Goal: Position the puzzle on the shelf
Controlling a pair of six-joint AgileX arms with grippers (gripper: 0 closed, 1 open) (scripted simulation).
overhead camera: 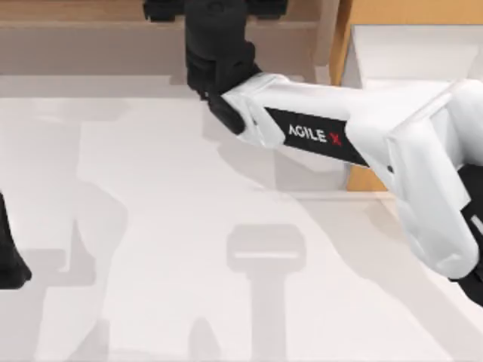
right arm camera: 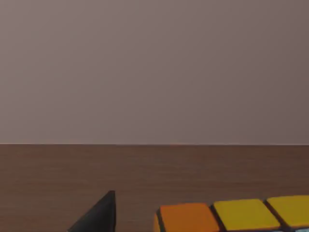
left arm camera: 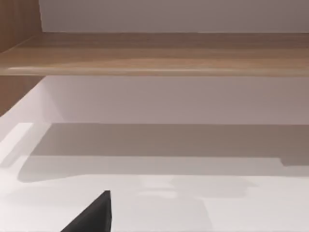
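Puzzle: small cube with orange and yellow squares set in a dark grid [right arm camera: 236, 216], seen in the right wrist view at the frame's edge, close under the right gripper, over a brown wooden board.
Shelf: long light-brown wooden unit with horizontal boards [overhead camera: 90, 38] along the table's far edge in the top view; the board under the cube [right arm camera: 145, 169] looks to be part of it.
Progress: judging by the wood below the cube, the carry to the shelf seems nearly done. Whether the cube already rests on the board or hangs just above it cannot be told. What is left is the release and the withdrawal.
Right arm: white AgileX arm stretched from the table's right side across to the shelf, its black wrist and right gripper [overhead camera: 215, 45] reaching in over the boards.
Right jaws: cannot tell whether they clamp the cube; one dark finger [right arm camera: 99, 215] shows beside it.
Left arm: parked at the table's left edge, its left gripper [overhead camera: 9, 260] low over the white tabletop [overhead camera: 151, 226].
Left jaws: cannot tell.
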